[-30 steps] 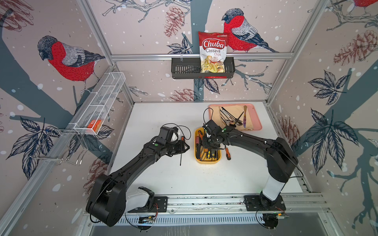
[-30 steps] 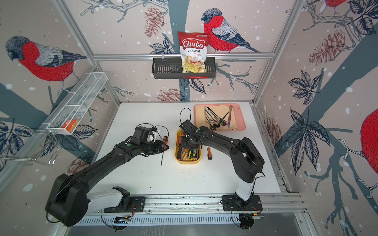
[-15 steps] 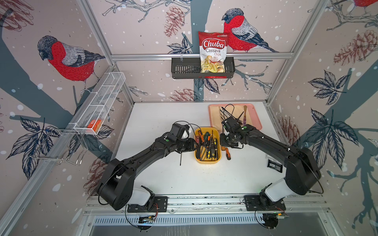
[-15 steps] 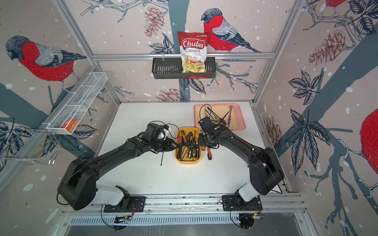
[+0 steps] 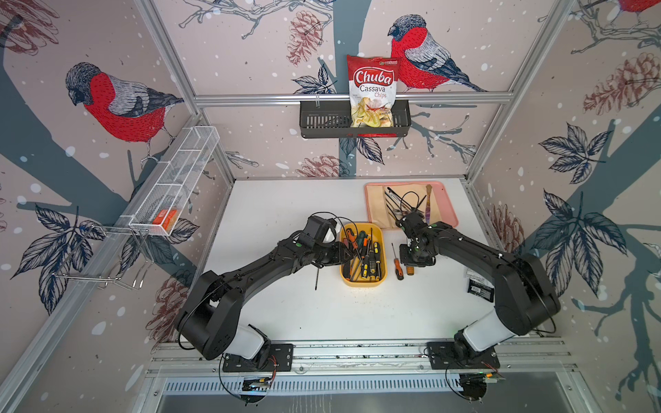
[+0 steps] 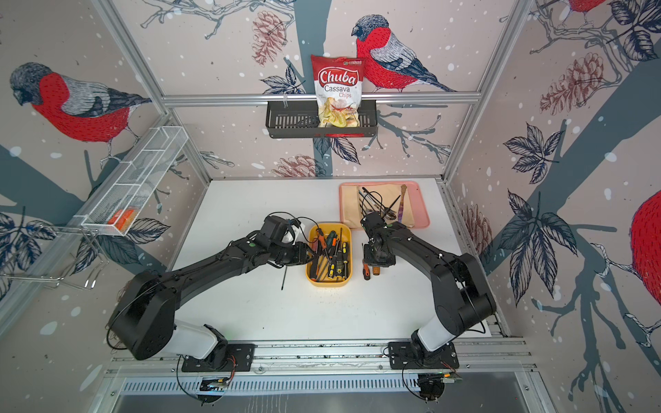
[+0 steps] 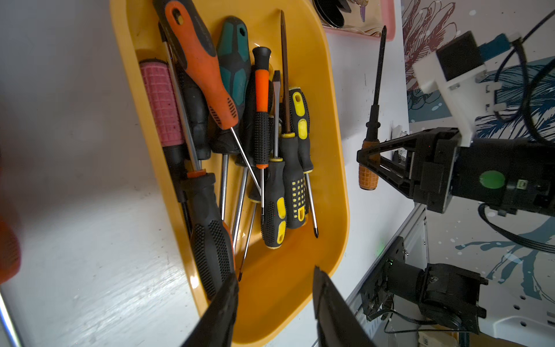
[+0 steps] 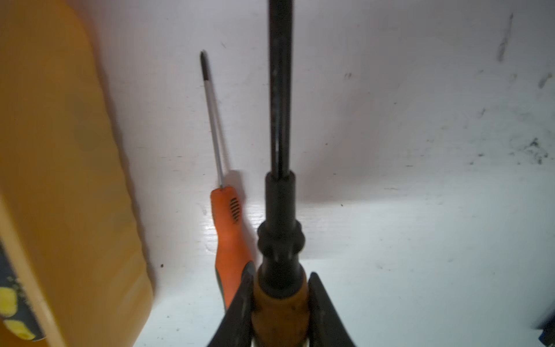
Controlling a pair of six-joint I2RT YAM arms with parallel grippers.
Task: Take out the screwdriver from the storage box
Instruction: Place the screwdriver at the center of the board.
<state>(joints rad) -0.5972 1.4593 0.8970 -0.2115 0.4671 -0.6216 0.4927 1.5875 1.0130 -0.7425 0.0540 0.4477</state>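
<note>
Right arm (image 5: 475,250) reaches forward, fingers (image 8: 240,309) pinching screwdriver (image 8: 280,240).

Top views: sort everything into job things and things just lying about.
Job: storage box, screwdriver, right gripper holding it, left gripper open at the box.
Lying about: pink tray, chips bag, black basket, wire rack, black packet.

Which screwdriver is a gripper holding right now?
The brown-handled screwdriver with the black shaft, clamped in the right gripper. All others lie loose, on the table or in the box.
</note>
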